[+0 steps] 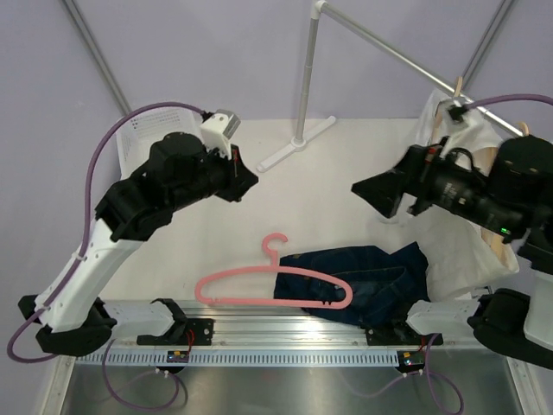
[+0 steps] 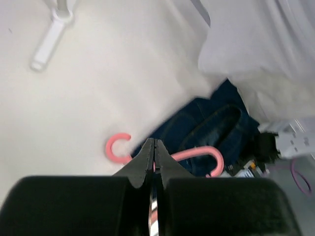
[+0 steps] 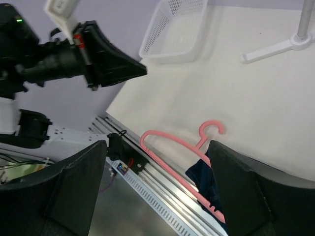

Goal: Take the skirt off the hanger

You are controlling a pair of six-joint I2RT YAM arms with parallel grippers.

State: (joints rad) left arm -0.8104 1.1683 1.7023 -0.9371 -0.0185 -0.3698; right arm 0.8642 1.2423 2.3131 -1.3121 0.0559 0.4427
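On table, hanger lies left-right, hook toward far side.

Left end effector raised, pinched closed, right end effector spread wide

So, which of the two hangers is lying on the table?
The pink hanger, flat, partly over the denim skirt; the wooden hanger hangs on the rail with a white garment.
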